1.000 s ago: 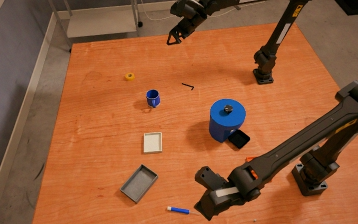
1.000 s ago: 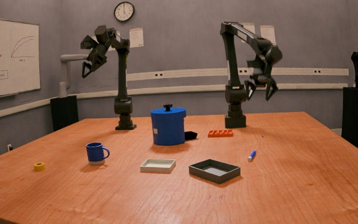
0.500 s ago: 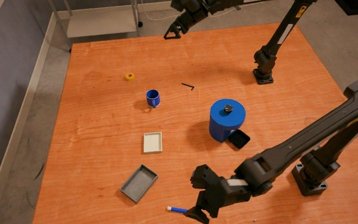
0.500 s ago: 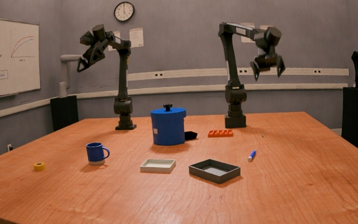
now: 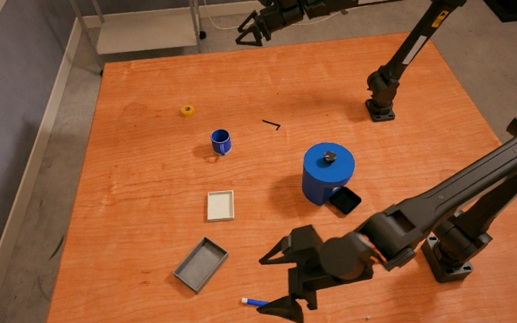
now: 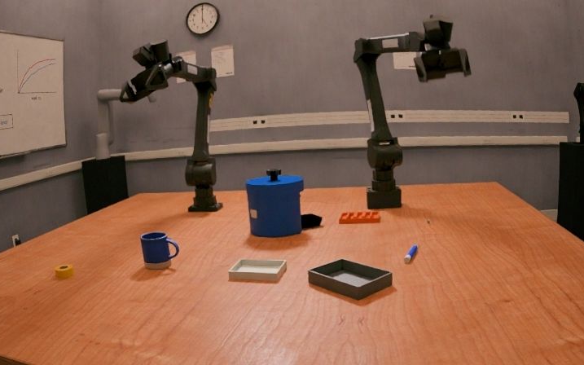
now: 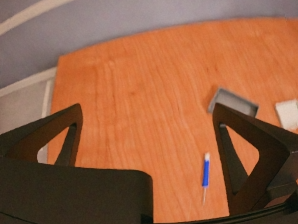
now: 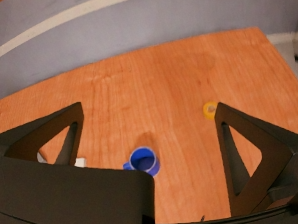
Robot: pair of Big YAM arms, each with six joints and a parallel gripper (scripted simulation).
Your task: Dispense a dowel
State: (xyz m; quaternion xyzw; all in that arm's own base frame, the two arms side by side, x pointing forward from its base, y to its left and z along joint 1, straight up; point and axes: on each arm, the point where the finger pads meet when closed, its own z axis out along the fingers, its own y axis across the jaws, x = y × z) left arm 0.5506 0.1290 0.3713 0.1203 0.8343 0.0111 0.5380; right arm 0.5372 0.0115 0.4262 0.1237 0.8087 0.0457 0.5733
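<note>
The blue cylindrical dispenser [image 5: 327, 172] stands mid-table with its dark knob [image 5: 329, 156] on top; it also shows in the exterior view [image 6: 274, 206] with the knob [image 6: 273, 173]. The small black tray [image 5: 345, 200] sits against its base and looks empty; it is partly hidden in the exterior view [image 6: 311, 221]. No dowel is visible. My left gripper [image 5: 266, 285] [image 6: 441, 63] [image 7: 147, 110] is open and empty, high above the table's near corner. My right gripper [image 5: 250, 32] [image 6: 137, 85] [image 8: 149, 109] is open and empty, high over the far edge.
A blue mug [image 5: 221, 140], a yellow tape roll [image 5: 187, 110], a white tray [image 5: 220, 205], a grey tray [image 5: 200, 263], a blue pen [image 5: 254, 301] and a black hex key [image 5: 279, 125] lie on the table. An orange block [image 6: 359, 217] lies beside the dispenser.
</note>
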